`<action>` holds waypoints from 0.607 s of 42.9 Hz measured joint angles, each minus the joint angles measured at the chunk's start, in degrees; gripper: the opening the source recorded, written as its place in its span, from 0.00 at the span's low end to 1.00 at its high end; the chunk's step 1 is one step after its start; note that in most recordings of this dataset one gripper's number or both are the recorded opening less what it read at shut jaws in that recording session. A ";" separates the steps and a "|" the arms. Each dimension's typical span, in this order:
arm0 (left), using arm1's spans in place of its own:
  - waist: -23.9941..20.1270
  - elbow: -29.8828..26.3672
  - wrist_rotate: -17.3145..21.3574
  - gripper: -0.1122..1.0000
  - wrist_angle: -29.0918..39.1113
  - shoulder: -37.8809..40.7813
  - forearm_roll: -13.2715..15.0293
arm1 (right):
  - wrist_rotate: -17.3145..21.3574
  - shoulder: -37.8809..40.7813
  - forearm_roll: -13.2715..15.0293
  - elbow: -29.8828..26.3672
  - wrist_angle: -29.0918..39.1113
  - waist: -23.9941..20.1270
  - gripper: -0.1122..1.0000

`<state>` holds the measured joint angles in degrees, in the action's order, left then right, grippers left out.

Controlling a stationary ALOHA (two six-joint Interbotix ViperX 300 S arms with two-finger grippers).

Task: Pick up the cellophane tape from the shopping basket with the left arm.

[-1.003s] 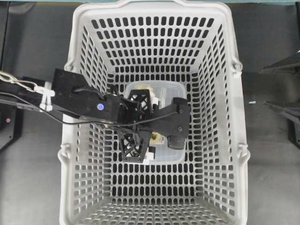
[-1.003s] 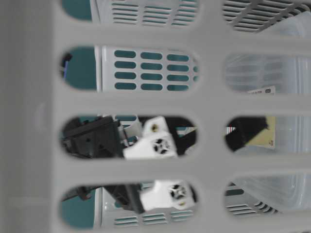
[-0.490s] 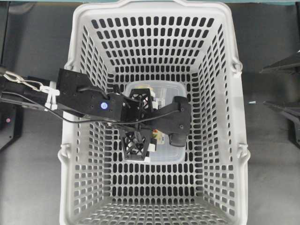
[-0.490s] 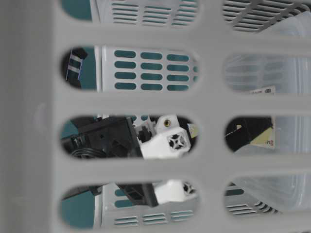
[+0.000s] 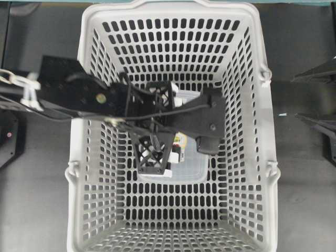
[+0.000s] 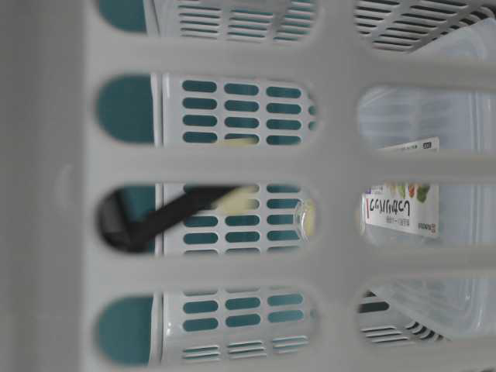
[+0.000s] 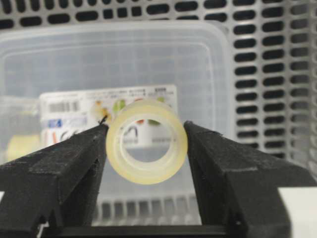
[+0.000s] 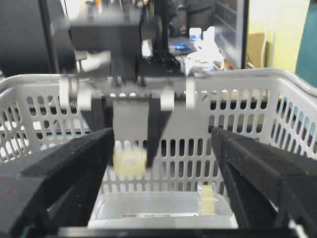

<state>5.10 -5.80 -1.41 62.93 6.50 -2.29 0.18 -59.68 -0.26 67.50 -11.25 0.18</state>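
Cellophane tape (image 7: 146, 141) is sitting clamped between my left fingers (image 7: 54, 171), a pale-yellow translucent ring pressed on both sides by the black pads, its open centre facing my left wrist camera. I am holding it up off the floor of the shopping basket (image 5: 252, 173), still within the basket walls, above the clear box (image 7: 208, 64) that is lying on the slotted floor. Through the ring I am seeing part of the box's food-picture label (image 7: 74, 106). From overhead, my left arm (image 5: 79, 94) is reaching in over the basket's left rim, and my left gripper (image 5: 157, 131) is hanging over the box near the middle of the basket. From my right wrist camera, the tape is showing as a blurred yellow lump at the tip of the left gripper, well above the box. My right fingers (image 8: 54, 173) are standing wide apart with nothing between them, outside the basket's near wall. The basket is resting on the dark desk (image 5: 37, 199).
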 measured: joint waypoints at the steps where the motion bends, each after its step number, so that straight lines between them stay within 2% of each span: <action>1: 0.09 -0.88 0.00 0.55 1.14 -0.18 -0.09 | 0.00 0.00 -0.09 0.00 0.09 0.00 0.79; 4: 0.26 -4.13 0.00 0.55 5.10 -0.53 -0.09 | 0.09 0.00 0.00 0.00 0.00 0.00 0.79; 10: 0.53 -7.38 -0.09 0.55 8.35 -0.62 0.00 | 0.09 -0.18 0.00 0.00 0.00 0.09 0.79; 26: 0.70 -7.73 -0.09 0.55 9.14 -0.62 -0.09 | 0.09 -0.35 -0.09 0.00 0.09 0.00 0.79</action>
<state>5.80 -13.54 -1.49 72.07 5.89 -2.37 0.26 -60.03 -0.35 67.50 -11.16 0.18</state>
